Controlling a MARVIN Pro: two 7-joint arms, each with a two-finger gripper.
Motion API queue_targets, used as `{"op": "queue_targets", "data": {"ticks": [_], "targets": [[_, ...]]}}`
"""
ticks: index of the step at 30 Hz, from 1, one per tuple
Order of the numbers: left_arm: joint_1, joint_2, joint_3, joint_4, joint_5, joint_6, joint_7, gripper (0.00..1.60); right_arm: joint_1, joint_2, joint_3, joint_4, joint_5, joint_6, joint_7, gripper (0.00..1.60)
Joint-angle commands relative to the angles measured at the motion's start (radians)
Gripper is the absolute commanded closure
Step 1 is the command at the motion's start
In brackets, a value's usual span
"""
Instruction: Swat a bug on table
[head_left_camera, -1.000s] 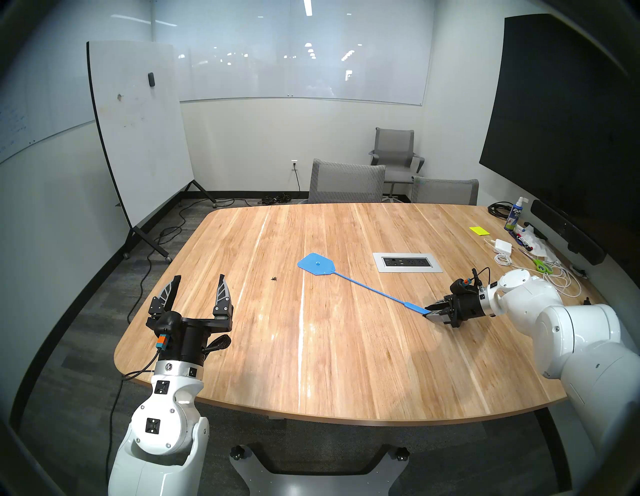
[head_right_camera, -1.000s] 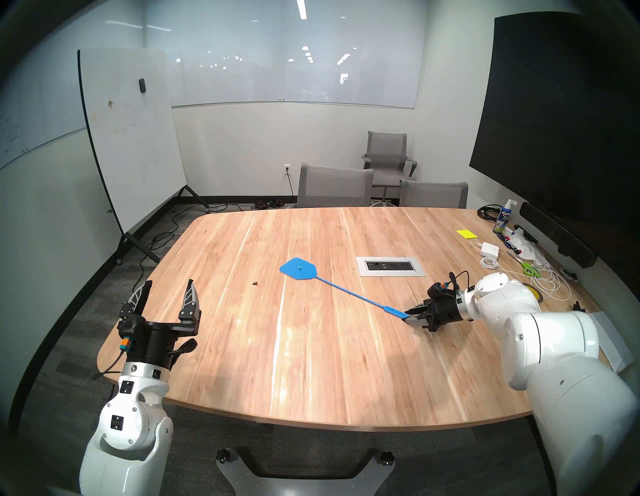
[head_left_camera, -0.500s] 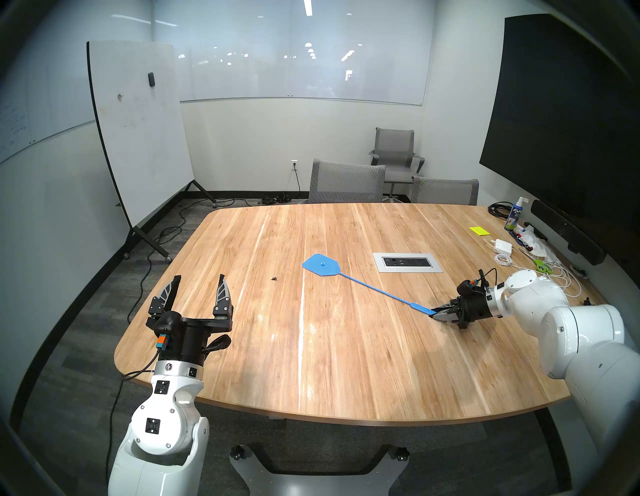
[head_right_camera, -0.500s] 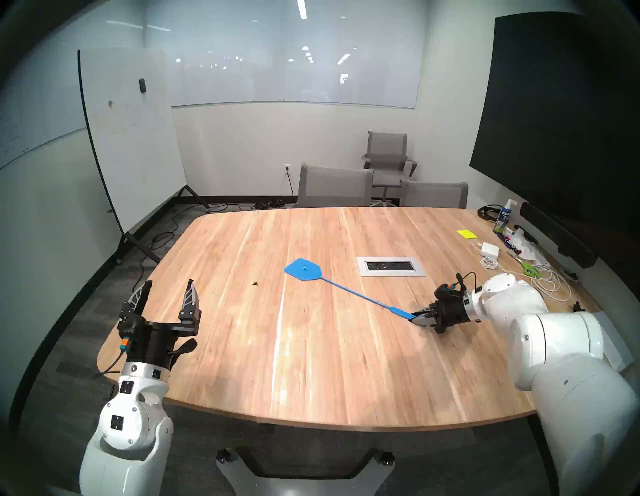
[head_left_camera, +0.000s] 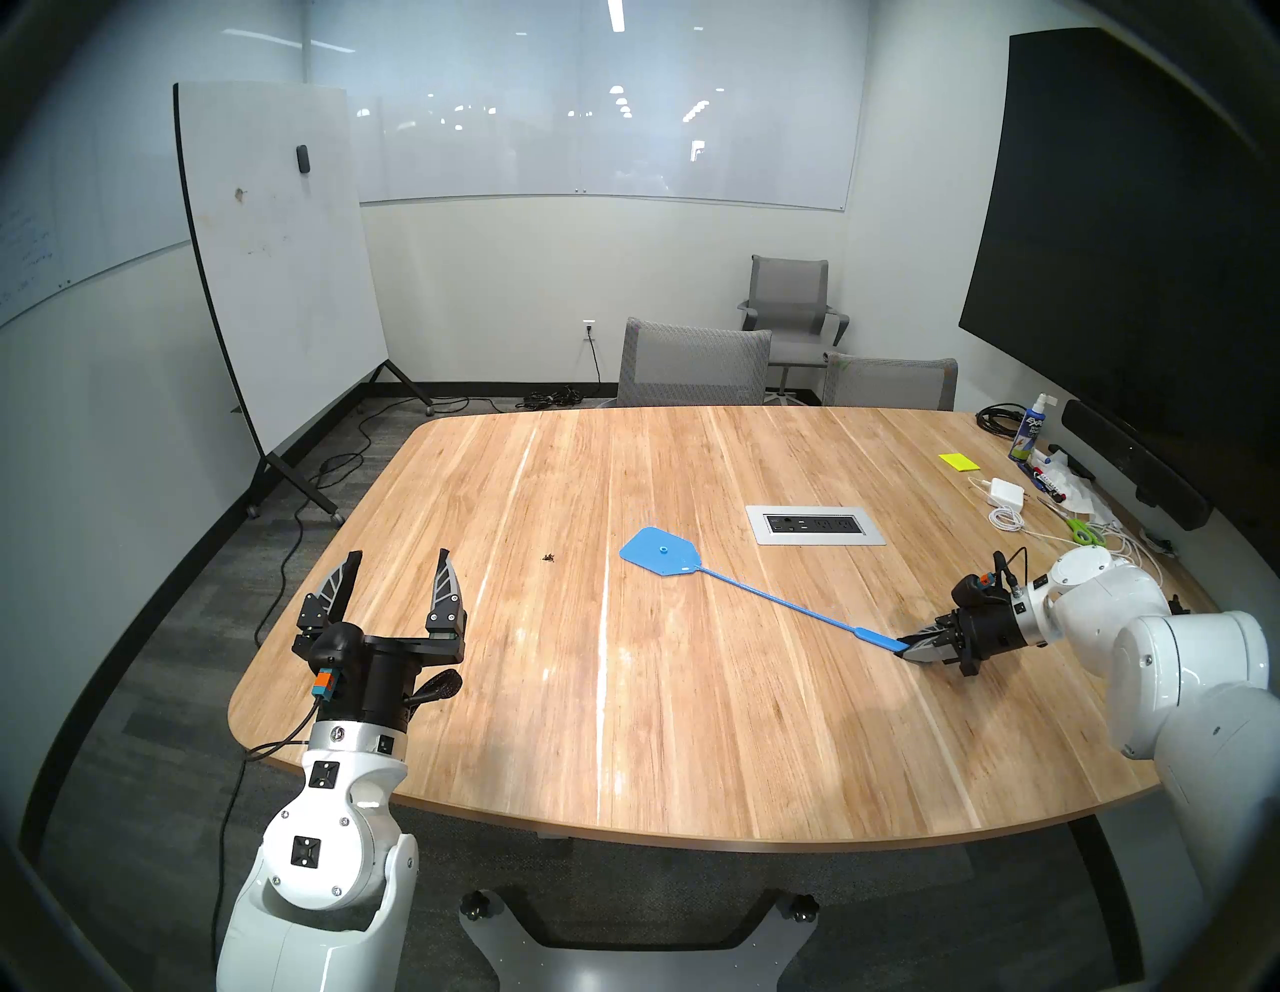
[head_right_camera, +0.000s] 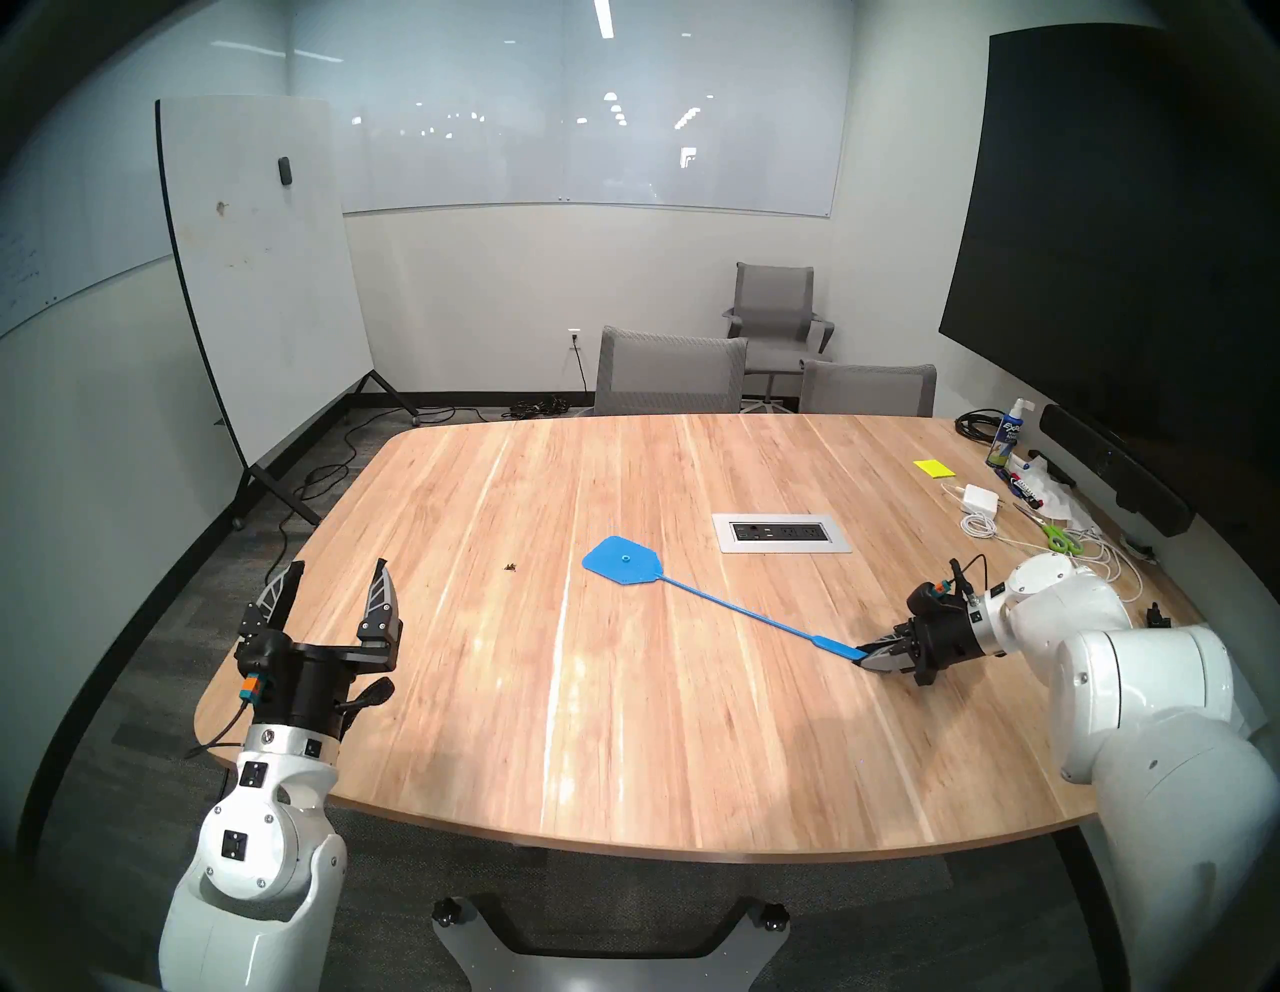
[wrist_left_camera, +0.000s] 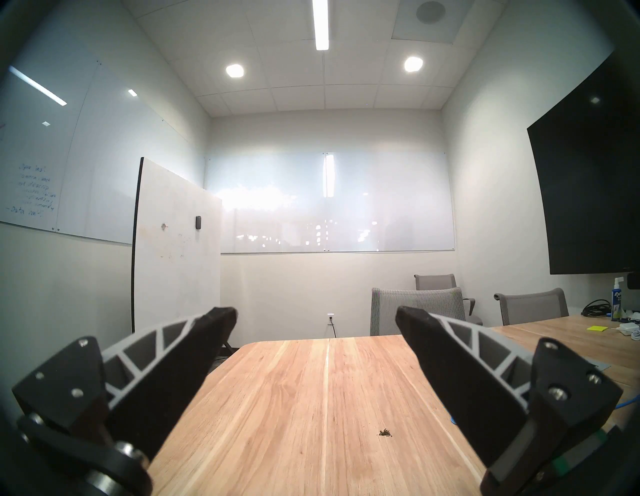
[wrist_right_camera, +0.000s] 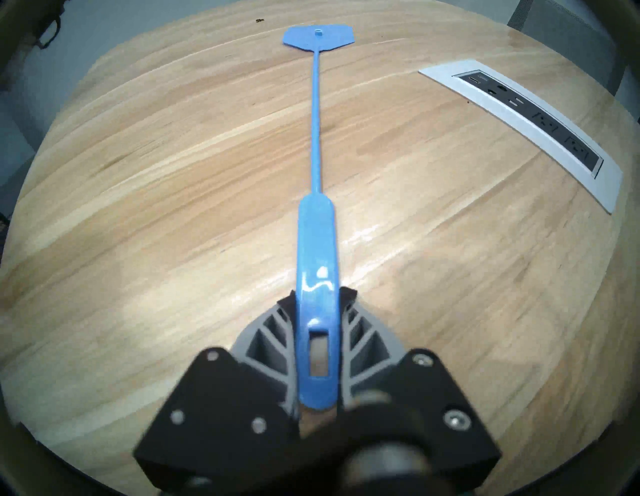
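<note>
A tiny dark bug (head_left_camera: 549, 557) (head_right_camera: 510, 567) (wrist_left_camera: 384, 432) (wrist_right_camera: 259, 20) lies on the light wood table (head_left_camera: 692, 727), left of centre. A blue fly swatter (head_left_camera: 762, 596) (head_right_camera: 727, 606) (wrist_right_camera: 317, 145) stretches across the table, its flat head (head_left_camera: 661, 552) a short way right of the bug. My right gripper (head_left_camera: 906, 648) (head_right_camera: 866, 659) (wrist_right_camera: 318, 304) is shut on the swatter's handle end, low over the table at the right. My left gripper (head_left_camera: 400, 554) (head_right_camera: 337, 564) (wrist_left_camera: 317, 313) stands open and empty above the table's near-left corner, with the bug just beyond its fingers.
A silver power-outlet panel (head_left_camera: 815, 524) (wrist_right_camera: 540, 121) sits flush in the table behind the swatter. Cables, scissors (head_left_camera: 1080, 532), a white charger (head_left_camera: 1006, 492), yellow notes and a spray bottle (head_left_camera: 1033, 429) crowd the far right edge. Grey chairs (head_left_camera: 692, 364) stand behind the table.
My right gripper closed on the swatter's handle and drew back to the right and toward me, dragging the swatter so its head slid away from the bug. The left arm stayed still.
</note>
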Motion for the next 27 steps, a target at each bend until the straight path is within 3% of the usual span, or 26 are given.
{"op": "queue_targets", "data": {"ticks": [1,18,19,20,21,22,23,27], "targets": [[-0.003,0.000,0.001,-0.022,0.000,-0.005,-0.001,0.00,-0.030,0.089,-0.004,0.001,-0.002,-0.030,0.071,1.60],[-0.003,0.000,0.001,-0.022,0.000,-0.005,-0.001,0.00,-0.052,0.094,0.008,0.002,0.034,-0.096,0.071,1.60],[-0.003,0.000,0.001,-0.022,0.000,-0.005,-0.001,0.00,-0.051,0.094,0.008,0.002,0.037,-0.103,0.071,1.34],[-0.003,0.000,0.001,-0.022,0.000,-0.005,-0.001,0.00,-0.049,0.093,0.008,0.002,0.040,-0.108,0.071,0.90],[-0.003,0.000,0.001,-0.022,0.000,-0.005,-0.001,0.00,-0.047,0.093,0.008,0.002,0.042,-0.111,0.071,0.75],[-0.003,0.000,0.001,-0.022,0.000,-0.005,-0.001,0.00,-0.043,0.091,0.009,0.002,0.045,-0.116,0.071,0.31],[-0.003,0.000,0.001,-0.022,0.000,-0.005,-0.001,0.00,-0.038,0.089,0.009,0.002,0.048,-0.122,0.071,0.00],[-0.004,0.000,0.001,-0.022,0.000,-0.005,-0.001,0.00,-0.019,0.082,0.007,0.002,0.059,-0.143,0.071,0.00]]}}
